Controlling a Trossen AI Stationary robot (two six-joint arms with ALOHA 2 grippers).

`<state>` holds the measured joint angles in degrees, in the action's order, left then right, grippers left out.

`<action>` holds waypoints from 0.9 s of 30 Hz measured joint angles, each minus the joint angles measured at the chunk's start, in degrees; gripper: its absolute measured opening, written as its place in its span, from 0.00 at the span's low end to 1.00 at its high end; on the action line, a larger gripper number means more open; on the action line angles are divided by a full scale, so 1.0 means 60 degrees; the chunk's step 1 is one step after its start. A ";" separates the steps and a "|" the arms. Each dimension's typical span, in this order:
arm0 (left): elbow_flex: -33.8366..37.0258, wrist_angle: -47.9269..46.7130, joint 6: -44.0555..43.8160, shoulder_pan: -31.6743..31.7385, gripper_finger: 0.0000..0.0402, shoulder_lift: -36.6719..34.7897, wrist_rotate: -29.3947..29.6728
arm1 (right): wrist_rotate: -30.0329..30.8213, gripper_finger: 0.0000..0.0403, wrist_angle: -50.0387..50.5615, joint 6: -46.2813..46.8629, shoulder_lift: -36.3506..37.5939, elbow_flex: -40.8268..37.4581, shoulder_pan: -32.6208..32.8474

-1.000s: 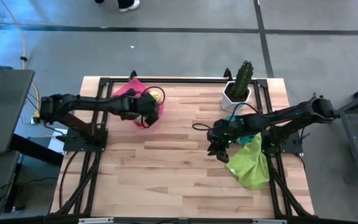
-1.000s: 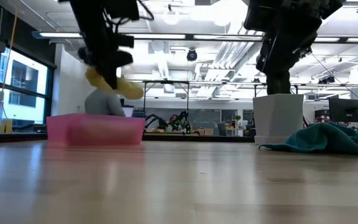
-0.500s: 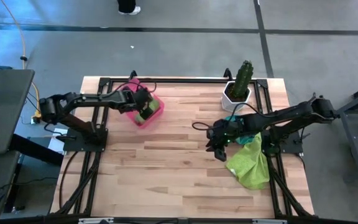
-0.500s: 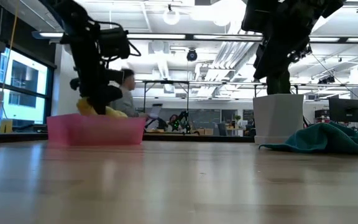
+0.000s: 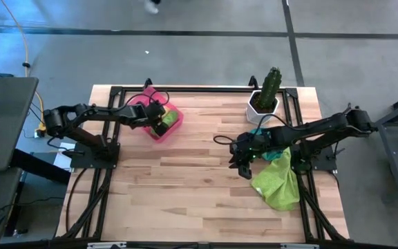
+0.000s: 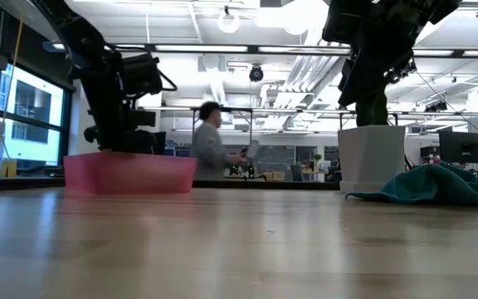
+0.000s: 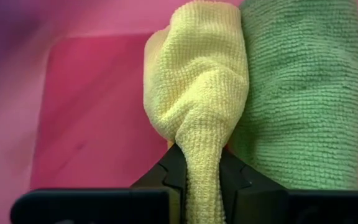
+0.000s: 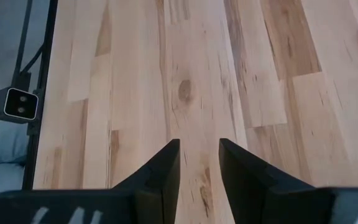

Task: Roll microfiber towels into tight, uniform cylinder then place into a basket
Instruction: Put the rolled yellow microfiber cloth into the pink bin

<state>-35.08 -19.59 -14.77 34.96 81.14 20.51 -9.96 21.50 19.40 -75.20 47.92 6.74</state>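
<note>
While the left gripper (image 7: pixel 199 163) sits down inside the pink basket (image 7: pixel 92 93), its 2 dark fingers (image 7: pixel 169 167) are pinched on the tail end of the yellow microfiber towel (image 7: pixel 197 93). That towel looks like a plump, nubby roll, bunched narrow where the fingers clamp it and fuller at the far end. Right against it lies a rolled lime green towel (image 7: pixel 300 93), a fatter, evener cylinder, the 2 rolls touching side by side on the basket floor.

From above, the basket (image 5: pixel 148 131) sits near the table's back left corner, with the left gripper (image 5: pixel 159 119) over it and the green roll (image 5: pixel 169 119) showing at its right end; the yellow towel is mostly hidden under the arm there. Only the left wrist camera shows the grip itself.

Across the wooden table (image 5: pixel 185 187), the right gripper (image 5: pixel 240 164) hangs above bare boards, fingers (image 8: pixel 160 168) parted with nothing between them. Behind it lie the teal towel (image 5: pixel 271 140) and the larger lime green towel (image 5: pixel 276 181), both loose and crumpled near the right edge, close to the white pot with the cactus (image 5: pixel 267 93).

At table height the basket wall (image 6: pixel 129 174) hides both rolls completely, but that view picks up a person (image 6: pixel 214 149) in the room behind, and the teal towel (image 6: pixel 426 184) heaped beside the white pot (image 6: pixel 371 158).
</note>
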 joint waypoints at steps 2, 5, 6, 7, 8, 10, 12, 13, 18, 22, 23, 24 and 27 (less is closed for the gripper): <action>0.0148 0.0391 0.0024 0.0000 0.07 0.0000 0.0003 | 0.0000 0.26 0.0000 0.0000 -0.0003 0.0000 0.0000; 0.0295 0.0859 0.0297 0.0000 0.08 0.0000 -0.0015 | 0.0000 0.26 0.0000 0.0000 -0.0003 0.0000 0.0000; 0.0334 0.0903 0.0319 0.0004 0.08 0.0000 -0.0019 | 0.0000 0.26 0.0000 0.0000 -0.0003 0.0000 0.0000; 0.0385 0.0952 0.0318 0.0021 0.08 0.0000 -0.0009 | 0.0000 0.26 0.0000 0.0000 -0.0003 0.0000 0.0000; 0.0430 0.0983 0.0319 0.0042 0.08 0.0000 -0.0009 | 0.0000 0.26 0.0000 0.0000 -0.0003 0.0000 0.0000; 0.0497 0.0999 0.0320 0.0058 0.08 0.0000 -0.0008 | 0.0000 0.26 0.0000 0.0001 -0.0003 0.0000 0.0000; 0.0558 0.0997 0.0317 0.0055 0.08 0.0000 0.0028 | 0.0000 0.26 0.0000 0.0000 -0.0003 0.0000 0.0000; 0.0574 0.0994 0.0289 0.0055 0.08 0.0000 0.0044 | 0.0000 0.26 0.0000 0.0000 -0.0003 0.0000 0.0000; 0.0574 0.1084 0.0243 0.0055 0.15 0.0000 -0.0009 | 0.0000 0.26 0.0000 0.0003 -0.0003 0.0000 0.0000; 0.0574 0.1092 0.0191 0.0055 0.26 0.0000 -0.0044 | 0.0000 0.26 0.0000 0.0000 -0.0003 0.0000 0.0000; 0.0574 0.1093 0.0127 0.0055 0.29 0.0000 -0.0053 | 0.0000 0.26 0.0000 0.0004 -0.0003 0.0000 0.0000; 0.0574 0.1092 0.0055 0.0055 0.32 0.0000 -0.0064 | 0.0000 0.26 0.0000 0.0004 -0.0003 0.0000 0.0000; 0.0574 0.1090 0.0045 0.0052 0.40 -0.0012 0.0046 | 0.0000 0.26 0.0000 0.0001 -0.0003 0.0000 0.0000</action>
<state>-31.64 -13.05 -14.50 35.27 81.07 20.79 -9.96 21.50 19.40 -75.22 47.92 6.74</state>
